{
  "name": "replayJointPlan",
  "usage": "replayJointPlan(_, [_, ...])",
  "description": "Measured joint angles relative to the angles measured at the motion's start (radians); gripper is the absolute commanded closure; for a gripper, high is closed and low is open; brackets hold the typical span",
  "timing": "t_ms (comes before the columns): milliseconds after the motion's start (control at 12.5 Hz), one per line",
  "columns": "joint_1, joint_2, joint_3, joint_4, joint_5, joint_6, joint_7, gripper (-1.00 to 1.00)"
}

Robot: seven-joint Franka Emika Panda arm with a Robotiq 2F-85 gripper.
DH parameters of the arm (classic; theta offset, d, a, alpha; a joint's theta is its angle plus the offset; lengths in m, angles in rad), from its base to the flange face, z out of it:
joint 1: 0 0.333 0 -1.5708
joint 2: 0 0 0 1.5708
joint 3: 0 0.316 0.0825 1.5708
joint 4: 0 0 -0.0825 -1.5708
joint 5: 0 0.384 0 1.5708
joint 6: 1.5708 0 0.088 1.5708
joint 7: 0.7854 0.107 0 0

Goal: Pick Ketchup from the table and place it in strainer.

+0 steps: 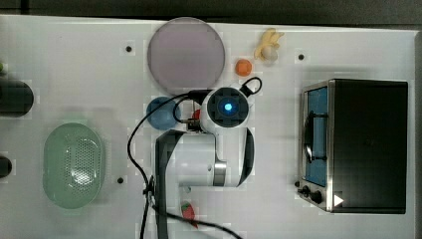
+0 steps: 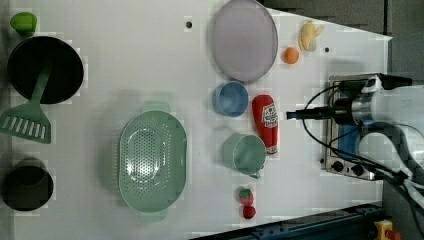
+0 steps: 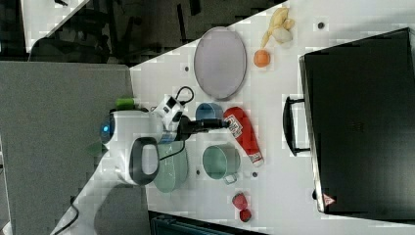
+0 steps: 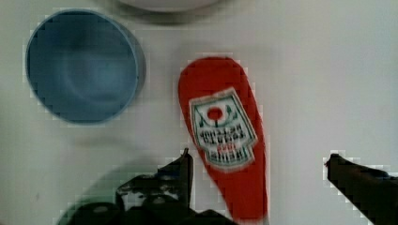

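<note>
The Ketchup (image 4: 220, 136) is a red squeeze bottle lying flat on the white table, label up, beside the blue bowl and the green mug; it is also seen in the left view (image 2: 265, 122) and the right view (image 3: 243, 129). My gripper (image 4: 260, 161) is open and hovers above the bottle's lower half, one finger on each side, not touching it. In the left view the gripper (image 2: 291, 115) sits just right of the bottle. The mint-green strainer (image 2: 152, 159) stands empty further along the table (image 1: 73, 165); in the right view the arm partly hides it (image 3: 173, 169).
A blue bowl (image 2: 231, 98) and a green mug (image 2: 245, 154) stand close to the bottle. A purple plate (image 2: 244, 40), an orange (image 2: 291, 55), a banana (image 2: 309, 36), two strawberries (image 2: 246, 196), a toaster oven (image 1: 356, 144) and a black pan with spatula (image 2: 45, 70) stand around.
</note>
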Motion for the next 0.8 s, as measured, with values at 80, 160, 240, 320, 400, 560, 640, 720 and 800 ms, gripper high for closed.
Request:
replayJointPlan(80, [0.006, 0.028, 0.001, -0.004, -0.003, 0.051, -0.012, -1.00])
replayJointPlan(160, [0.008, 0.048, 0.005, -0.014, -0.006, 0.102, -0.016, -1.00])
replayJointPlan(240, [0.016, 0.064, -0.001, -0.031, -0.011, 0.150, -0.023, -1.00])
replayJointPlan(320, [0.023, 0.088, -0.009, -0.039, -0.011, 0.178, -0.028, -1.00])
replayJointPlan(400, [0.022, 0.117, -0.010, -0.045, -0.011, 0.225, -0.029, -1.00])
replayJointPlan(560, [0.025, 0.172, -0.013, -0.070, -0.011, 0.300, -0.040, -1.00])
replayJointPlan(640, [0.023, 0.194, -0.011, -0.080, -0.011, 0.327, -0.042, -1.00])
replayJointPlan(720, [0.022, 0.213, -0.006, -0.092, -0.011, 0.350, -0.043, -0.93])
replayJointPlan(800, [0.023, 0.226, -0.003, -0.102, -0.011, 0.360, -0.047, -0.69])
